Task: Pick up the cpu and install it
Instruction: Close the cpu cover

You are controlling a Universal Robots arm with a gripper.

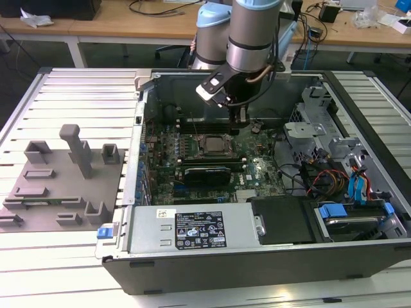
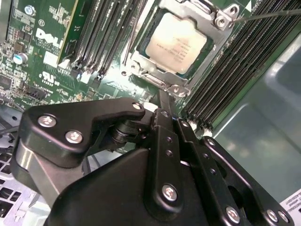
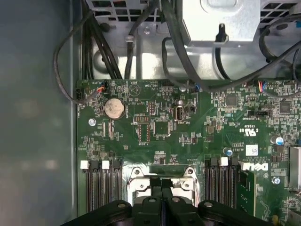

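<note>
You are working in a robotics lab or test workshop. The surface is a slatted aluminium bench. It carries an open computer case with its green motherboard laid bare, and a grey fixture plate lies beside the case. An industrial robot arm stands over the case. Behind it run wooden desks strewn with cables and small gear.

The arm reaches straight down, its gripper pointing downward with fingers pressed together.
</note>
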